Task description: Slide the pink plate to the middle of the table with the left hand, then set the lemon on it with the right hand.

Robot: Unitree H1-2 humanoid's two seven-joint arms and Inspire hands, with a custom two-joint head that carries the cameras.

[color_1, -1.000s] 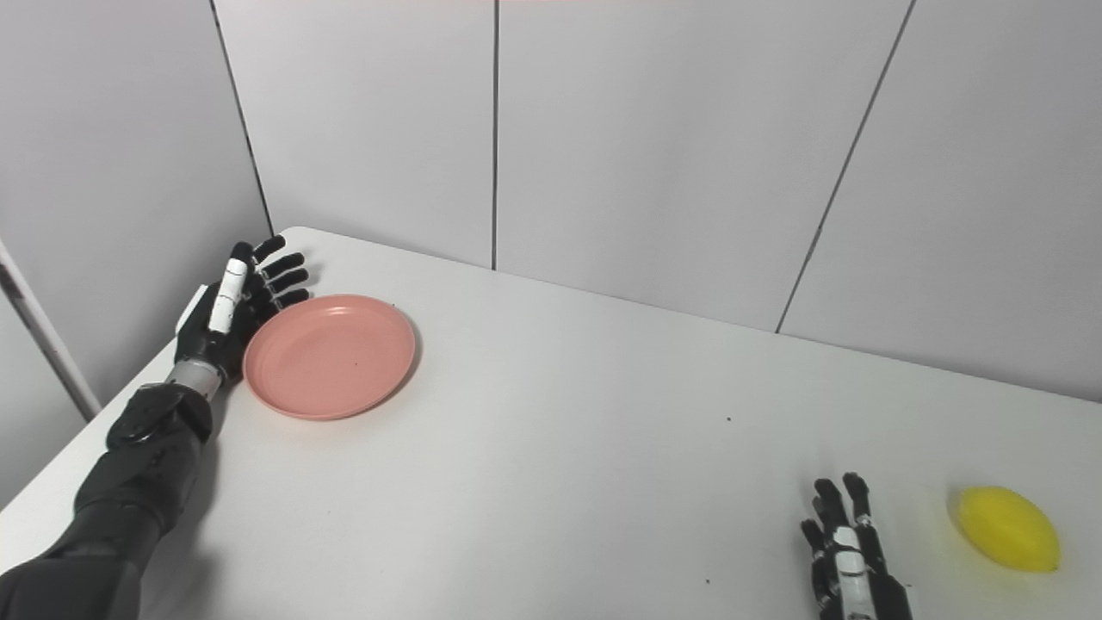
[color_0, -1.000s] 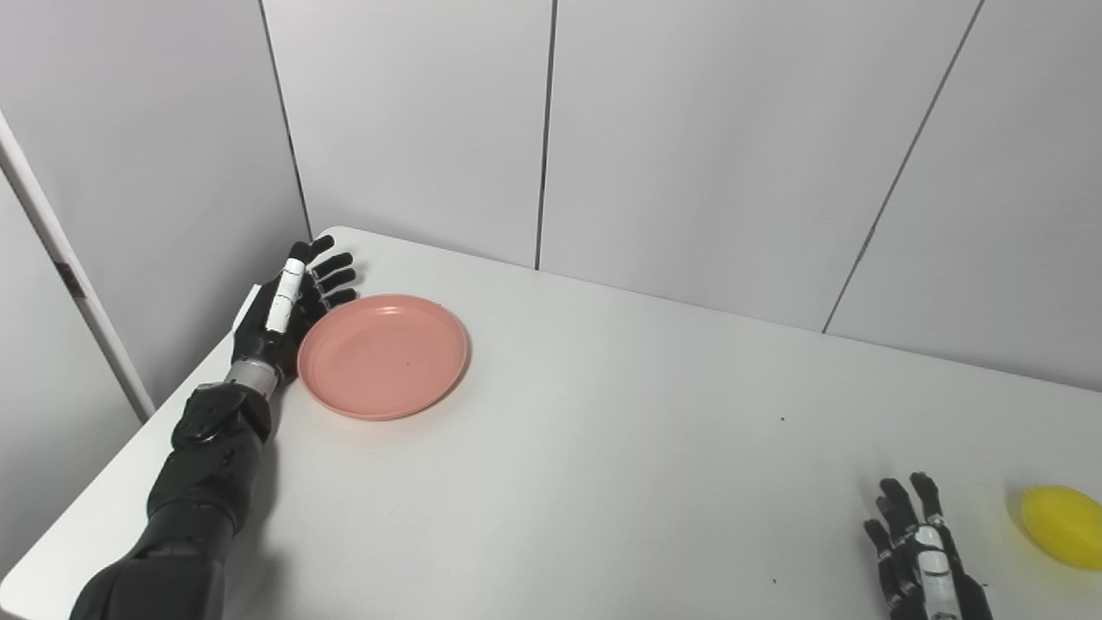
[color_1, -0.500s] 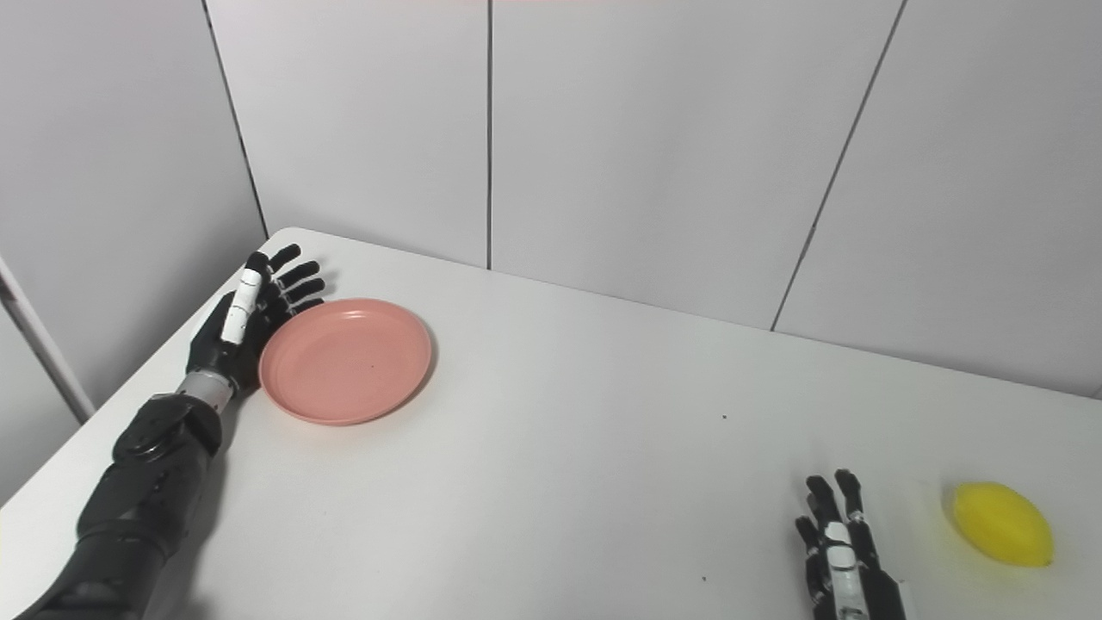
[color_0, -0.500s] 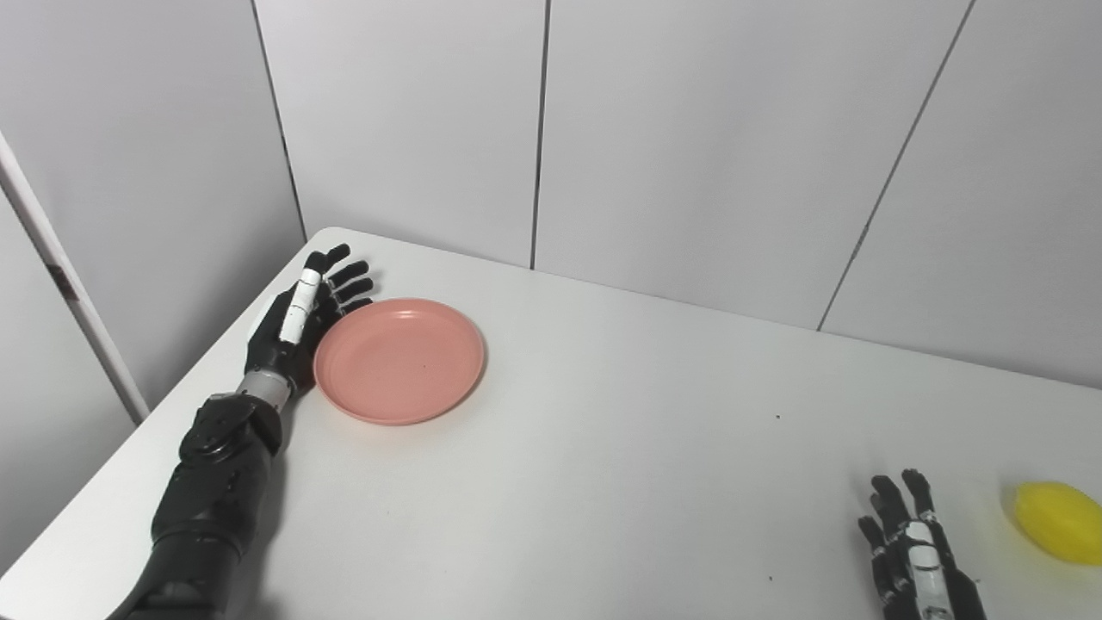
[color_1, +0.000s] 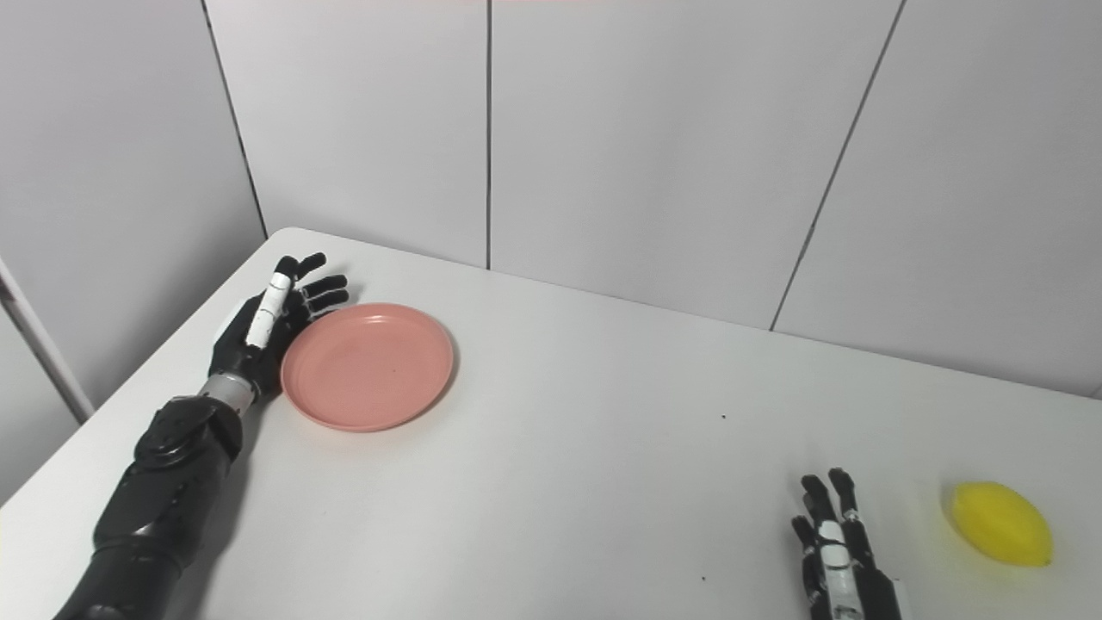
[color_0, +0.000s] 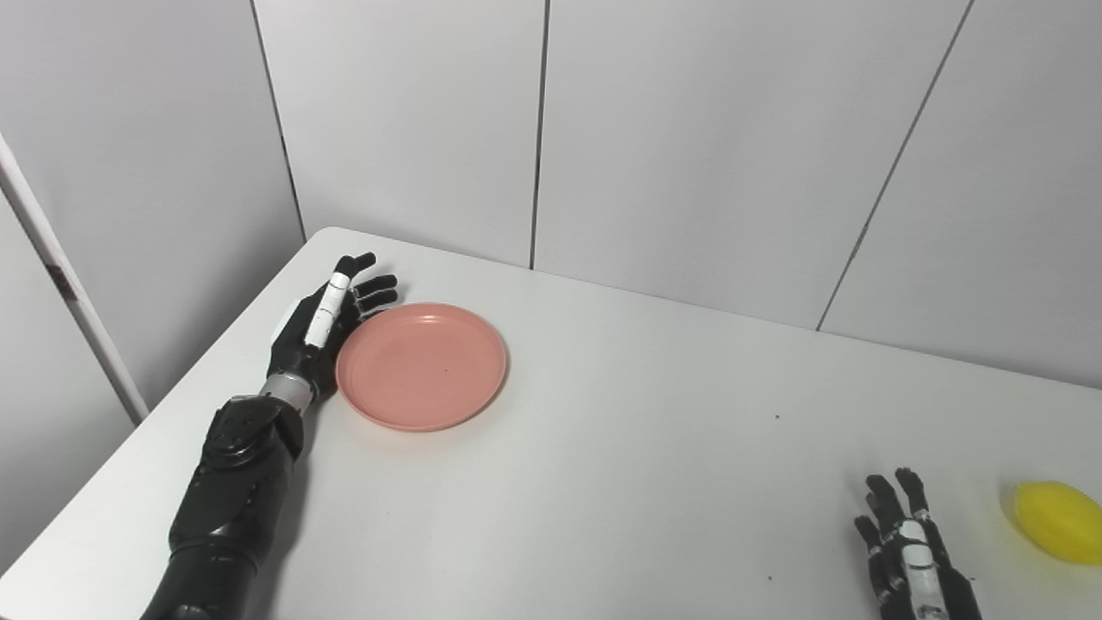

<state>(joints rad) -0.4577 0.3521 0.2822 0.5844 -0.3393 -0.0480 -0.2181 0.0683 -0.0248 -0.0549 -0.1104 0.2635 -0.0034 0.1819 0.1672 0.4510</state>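
The pink plate (color_0: 421,365) lies flat on the white table (color_0: 603,448), left of the middle. My left hand (color_0: 323,325) stands on edge against the plate's left rim, part shut, fingers bent and pointing right. Far to the right, near the front edge, the yellow lemon (color_1: 1002,523) rests on the table. My right hand (color_1: 833,560) lies open on the table a short way left of the lemon, apart from it, its wrist cut off by the picture's bottom edge.
Grey wall panels (color_0: 689,138) close off the back and left sides of the table. The table's rounded far-left corner (color_0: 331,232) is just beyond my left hand. A few small dark specks (color_0: 776,418) dot the tabletop.
My left hand has pushed the pink plate to the right, away from the table's left edge. The right hand and lemon lie as before; the view has shifted slightly.
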